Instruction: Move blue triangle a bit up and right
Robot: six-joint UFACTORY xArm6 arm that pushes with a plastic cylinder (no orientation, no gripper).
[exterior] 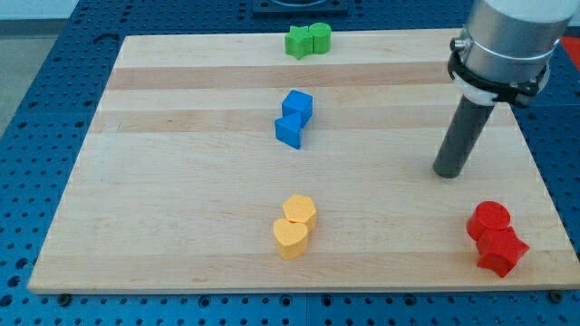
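on the board (181, 181), 2 blue blocks (293, 119), 2 green blocks (307, 40), 2 yellow blocks (294, 226), 2 red blocks (495, 238).

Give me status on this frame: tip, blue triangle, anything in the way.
My tip on bare board, well right of the blue pair. Blue triangle untouched, touching the blue cube just above it. Cube crowds the up-right path.

My tip (447, 172) resting on wooden board (181, 244), well right of touching blue cube (297, 104) and blue triangle (289, 131). Green blocks (308, 40) sitting at top edge, yellow blocks (294, 226) below centre, red blocks (495, 237) bottom right.
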